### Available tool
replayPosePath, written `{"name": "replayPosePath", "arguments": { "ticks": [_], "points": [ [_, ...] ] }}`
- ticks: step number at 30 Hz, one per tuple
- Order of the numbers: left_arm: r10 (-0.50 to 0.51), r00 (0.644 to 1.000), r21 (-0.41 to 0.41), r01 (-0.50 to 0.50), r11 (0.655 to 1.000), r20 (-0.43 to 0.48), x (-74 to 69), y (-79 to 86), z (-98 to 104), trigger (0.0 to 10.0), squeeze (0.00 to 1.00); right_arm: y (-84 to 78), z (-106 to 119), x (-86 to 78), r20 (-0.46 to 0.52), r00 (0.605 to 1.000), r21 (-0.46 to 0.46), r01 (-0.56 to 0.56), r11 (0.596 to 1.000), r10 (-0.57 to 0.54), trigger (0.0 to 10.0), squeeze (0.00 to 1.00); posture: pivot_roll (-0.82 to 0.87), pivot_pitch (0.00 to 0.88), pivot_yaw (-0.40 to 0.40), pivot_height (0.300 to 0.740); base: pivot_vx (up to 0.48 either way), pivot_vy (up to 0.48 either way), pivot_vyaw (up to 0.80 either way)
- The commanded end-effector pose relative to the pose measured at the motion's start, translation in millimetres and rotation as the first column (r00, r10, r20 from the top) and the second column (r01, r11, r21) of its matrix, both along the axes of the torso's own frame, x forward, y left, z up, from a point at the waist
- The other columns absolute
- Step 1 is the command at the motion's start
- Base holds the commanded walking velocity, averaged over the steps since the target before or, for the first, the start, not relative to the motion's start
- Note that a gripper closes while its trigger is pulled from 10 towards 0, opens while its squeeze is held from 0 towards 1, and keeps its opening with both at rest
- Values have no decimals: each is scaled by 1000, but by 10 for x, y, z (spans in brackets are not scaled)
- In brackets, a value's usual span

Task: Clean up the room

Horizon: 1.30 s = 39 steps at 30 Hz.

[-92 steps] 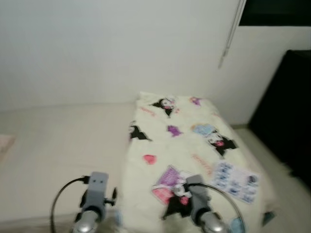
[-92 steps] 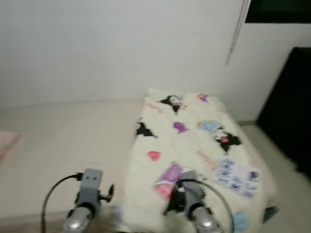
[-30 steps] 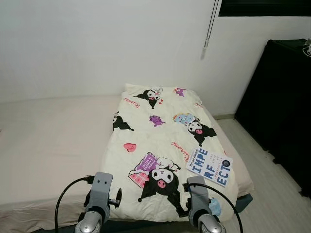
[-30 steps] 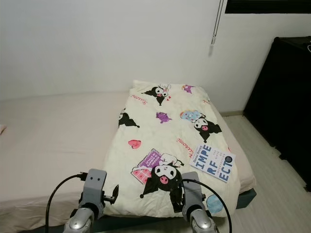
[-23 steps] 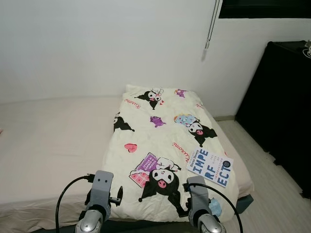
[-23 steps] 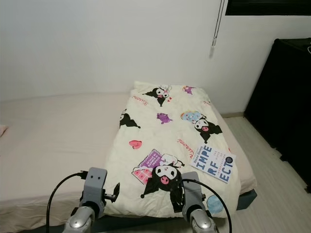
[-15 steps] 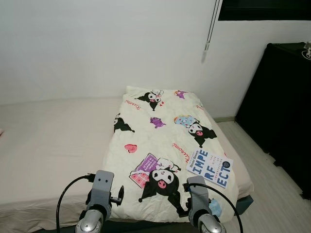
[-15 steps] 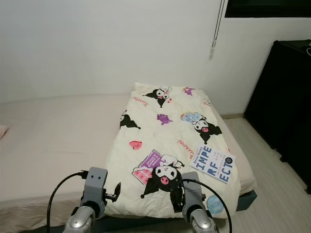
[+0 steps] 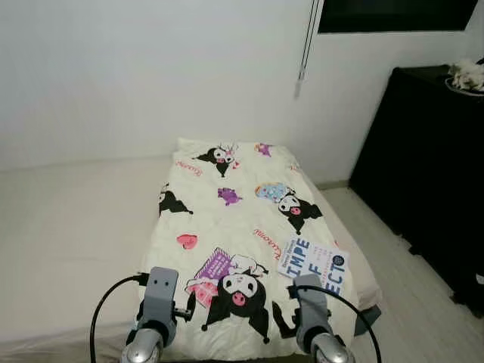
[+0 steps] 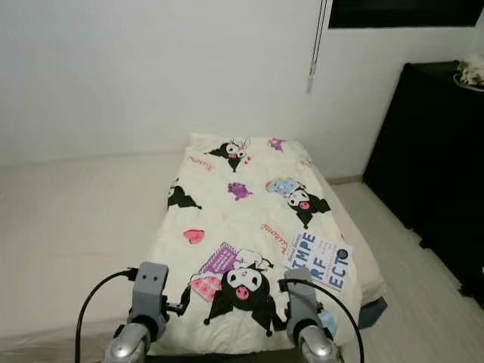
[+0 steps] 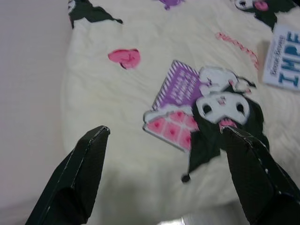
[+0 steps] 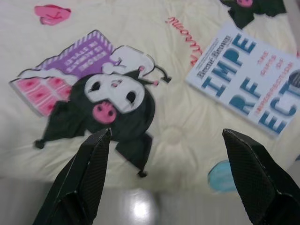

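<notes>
i'm standing at the foot of the bed (image 9: 68, 227), both arms low and forward, with the left gripper (image 11: 164, 178) and right gripper (image 12: 164, 173) each spread wide and holding nothing above the near edge of the cartoon-print blanket (image 9: 227, 227). the book (image 9: 315, 262) lies flat on the blanket at about 1 o'clock from me, near the bed's right edge. i judge it light and stiff but flush on soft quilting, so i'd pinch it at an edge rather than its slick cover.

White wall (image 9: 151, 76), blind cord (image 9: 306, 45), pale floor (image 10: 393, 257).
</notes>
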<state>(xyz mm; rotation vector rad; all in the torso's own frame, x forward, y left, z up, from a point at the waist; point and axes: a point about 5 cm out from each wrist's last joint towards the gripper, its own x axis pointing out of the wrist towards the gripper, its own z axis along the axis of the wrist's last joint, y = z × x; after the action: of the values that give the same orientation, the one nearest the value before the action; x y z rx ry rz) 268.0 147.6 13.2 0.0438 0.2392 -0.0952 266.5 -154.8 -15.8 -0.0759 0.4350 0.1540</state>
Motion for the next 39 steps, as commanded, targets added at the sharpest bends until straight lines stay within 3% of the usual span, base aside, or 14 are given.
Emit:
{"name": "replayPosePath", "arguments": {
  "ticks": [1, 12, 39],
  "points": [
    [16, 1000, 3, -16, 1000, -10, -38, 54, -32, 10000, 0, 70, 11, 10, 6, 1000, 24, -6, 1000, 6, 10000, 0, -12, 47, -33, 740, 356, 0, 0],
    [28, 999, 0, -28, 1000, -14, -50, 79, -37, 10000, 0, 73, 12, 13, 3, 1000, 22, -14, 1000, 14, 10000, 0, -9, 50, -38, 740, 334, 0, 0],
    [41, 999, 12, -41, 999, -10, -74, 109, -37, 10000, 0, 98, 19, 21, 1, 1000, 29, -24, 999, 24, 10000, 0, -9, 60, -36, 740, 0, 0, 0]
  ]
}}
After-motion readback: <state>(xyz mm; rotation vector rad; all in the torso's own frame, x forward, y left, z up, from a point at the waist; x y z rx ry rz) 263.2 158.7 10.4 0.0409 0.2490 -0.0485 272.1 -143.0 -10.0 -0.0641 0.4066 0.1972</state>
